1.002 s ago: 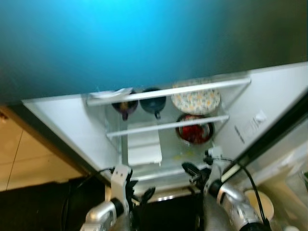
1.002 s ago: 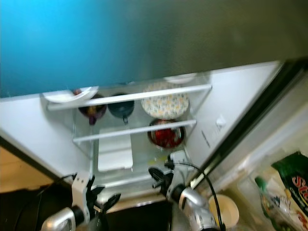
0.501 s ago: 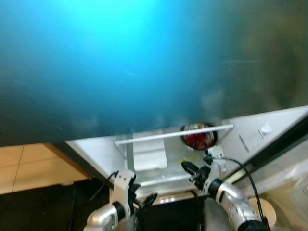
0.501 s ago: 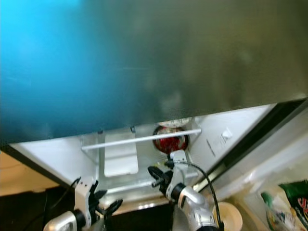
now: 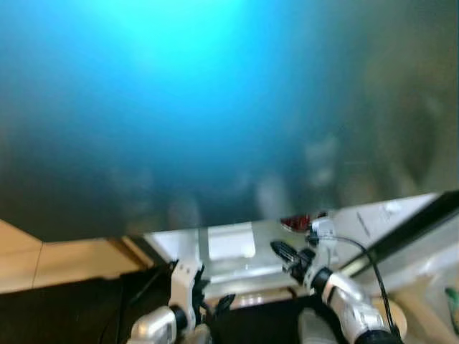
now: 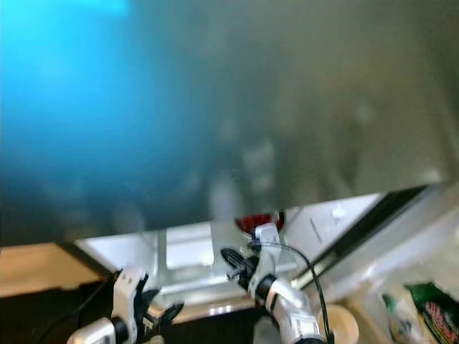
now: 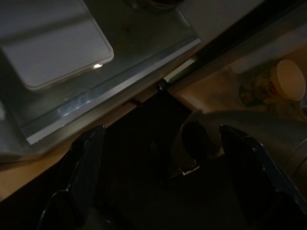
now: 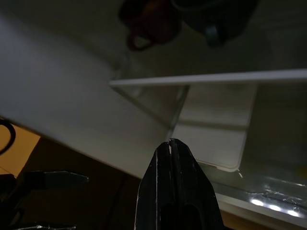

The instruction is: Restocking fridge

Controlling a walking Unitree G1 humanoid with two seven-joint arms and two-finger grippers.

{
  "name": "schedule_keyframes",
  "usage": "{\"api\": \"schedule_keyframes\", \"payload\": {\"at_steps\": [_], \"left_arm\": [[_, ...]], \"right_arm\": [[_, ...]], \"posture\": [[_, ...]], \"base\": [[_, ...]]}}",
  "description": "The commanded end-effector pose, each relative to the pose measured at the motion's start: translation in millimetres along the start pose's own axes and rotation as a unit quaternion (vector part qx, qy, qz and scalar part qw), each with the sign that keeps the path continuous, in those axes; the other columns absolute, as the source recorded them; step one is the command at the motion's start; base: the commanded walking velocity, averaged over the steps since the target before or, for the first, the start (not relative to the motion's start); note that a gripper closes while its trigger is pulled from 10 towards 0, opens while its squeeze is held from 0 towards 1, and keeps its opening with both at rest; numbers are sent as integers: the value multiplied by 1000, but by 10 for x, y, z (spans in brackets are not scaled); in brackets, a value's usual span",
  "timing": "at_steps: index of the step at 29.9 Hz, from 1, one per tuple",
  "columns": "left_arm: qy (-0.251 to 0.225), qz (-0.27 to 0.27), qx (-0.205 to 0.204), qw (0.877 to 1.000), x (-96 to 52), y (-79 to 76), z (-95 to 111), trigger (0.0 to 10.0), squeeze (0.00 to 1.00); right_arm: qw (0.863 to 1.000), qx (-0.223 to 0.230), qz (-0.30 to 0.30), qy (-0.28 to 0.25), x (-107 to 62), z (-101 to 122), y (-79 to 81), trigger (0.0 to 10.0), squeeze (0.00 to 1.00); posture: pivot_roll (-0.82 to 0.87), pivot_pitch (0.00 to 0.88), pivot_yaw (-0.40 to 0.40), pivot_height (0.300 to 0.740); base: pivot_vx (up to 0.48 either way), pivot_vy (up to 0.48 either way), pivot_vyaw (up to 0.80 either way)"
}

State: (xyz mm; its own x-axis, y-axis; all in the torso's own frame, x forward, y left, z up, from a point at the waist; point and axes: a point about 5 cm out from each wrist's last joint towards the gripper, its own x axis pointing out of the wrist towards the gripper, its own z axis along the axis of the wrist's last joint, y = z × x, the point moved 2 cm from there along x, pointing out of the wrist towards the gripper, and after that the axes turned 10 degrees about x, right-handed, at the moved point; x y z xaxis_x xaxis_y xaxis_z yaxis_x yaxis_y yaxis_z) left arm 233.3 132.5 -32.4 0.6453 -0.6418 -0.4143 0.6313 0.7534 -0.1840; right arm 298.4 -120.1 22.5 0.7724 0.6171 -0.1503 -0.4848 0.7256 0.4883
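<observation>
The clear glass fridge shelf (image 7: pixel 120 86) with a pale front edge strip carries a flat white rectangular tray (image 7: pixel 48 43) lying directly on it. A round dish of red food (image 5: pixel 295 223) sits farther back.

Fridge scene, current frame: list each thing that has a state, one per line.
Fridge: door open, interior lit.
Left claw: open, holding nothing, low before the fridge.
Right claw: shut, holding nothing, at the fridge's front edge.
White tray: lying flat on the glass shelf.
Red bowl: on a shelf, mostly hidden.
</observation>
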Motion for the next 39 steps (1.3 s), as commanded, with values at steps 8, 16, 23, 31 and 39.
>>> {"api": "schedule_keyframes", "payload": {"at_steps": [8,16,23,31,39], "left_arm": [[4,2,3,1000,0,-18,-48,10000,0],[25,12,-12,1000,-28,-10,-168,10000,0],[59,34,-40,997,-106,28,-360,10000,0],[119,87,-86,985,-334,118,-689,10000,0],[186,152,-147,960,-636,117,-1067,10000,0]], "right_arm": [[999,20,-18,19,-89,-163,-69,10000,0],[994,40,-74,67,-276,-448,-216,10000,0],[985,63,-125,97,-461,-688,-304,10000,0],[969,91,-184,141,-753,-1015,-373,10000,0],[948,121,-240,170,-992,-1219,-435,10000,0]], "posture": [[-65,170,10,740],[-64,165,6,740],[-62,167,8,740],[-65,153,12,740],[-65,110,5,740]], "base": [[0,0,0],[0,0,0],[0,0,0],[0,0,0],[-30,0,0]]}}
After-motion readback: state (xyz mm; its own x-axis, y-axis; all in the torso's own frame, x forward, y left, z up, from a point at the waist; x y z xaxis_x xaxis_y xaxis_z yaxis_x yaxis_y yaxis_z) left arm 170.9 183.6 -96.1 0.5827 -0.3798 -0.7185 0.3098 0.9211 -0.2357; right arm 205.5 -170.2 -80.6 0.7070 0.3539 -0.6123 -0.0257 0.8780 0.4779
